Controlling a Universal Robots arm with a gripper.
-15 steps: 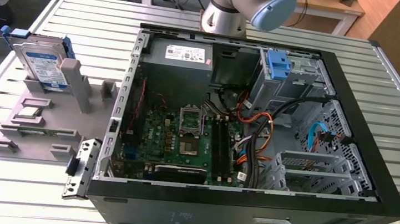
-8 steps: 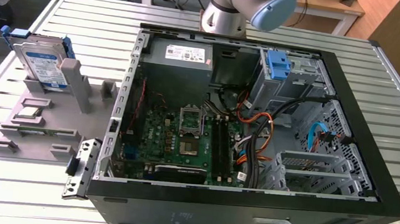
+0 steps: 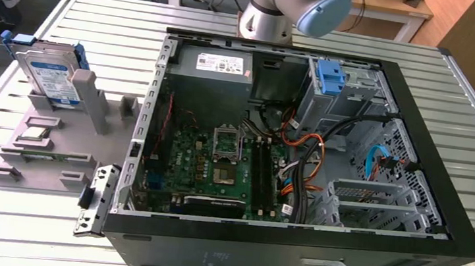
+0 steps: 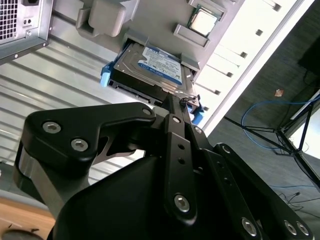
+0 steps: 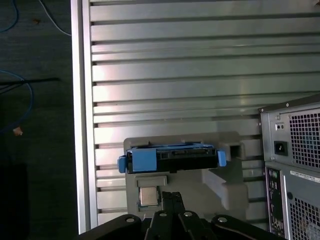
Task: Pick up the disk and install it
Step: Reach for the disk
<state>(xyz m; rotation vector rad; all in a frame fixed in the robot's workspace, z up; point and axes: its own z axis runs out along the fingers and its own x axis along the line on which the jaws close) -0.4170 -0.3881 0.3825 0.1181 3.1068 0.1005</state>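
We are at the pick-up step, and nothing has been lifted yet. The gripper (image 4: pixel 172 102) has its fingers drawn together with nothing between them, and it points toward the disk (image 4: pixel 150 65). The disk stands on edge in a slot of a grey holder (image 3: pixel 59 147), out beyond the fingertips. In the first wrist view it lies straight ahead of the gripper, apart from it and not touched. Its blue frame tabs stick out at both ends.

To take hold, we judge the fingers would have to spread wider than the disk is thick. They would then have to settle over its upper edge, square to its flat faces, and keep clear of the holder's walls.

A square chip (image 5: pixel 148 196) sits in the holder beside the disk, so a low approach could brush it. The computer case (image 3: pixel 445 194) lies to one side of the gripper on the same slatted table (image 3: pixel 24 230), with its side off. In the case, farther from the gripper than the disk, a blue bracket (image 3: pixel 329 76) sits on the grey drive cage. Orange and black cables (image 3: pixel 307 143) run loose just beside that cage and could, we think, crowd the way in.
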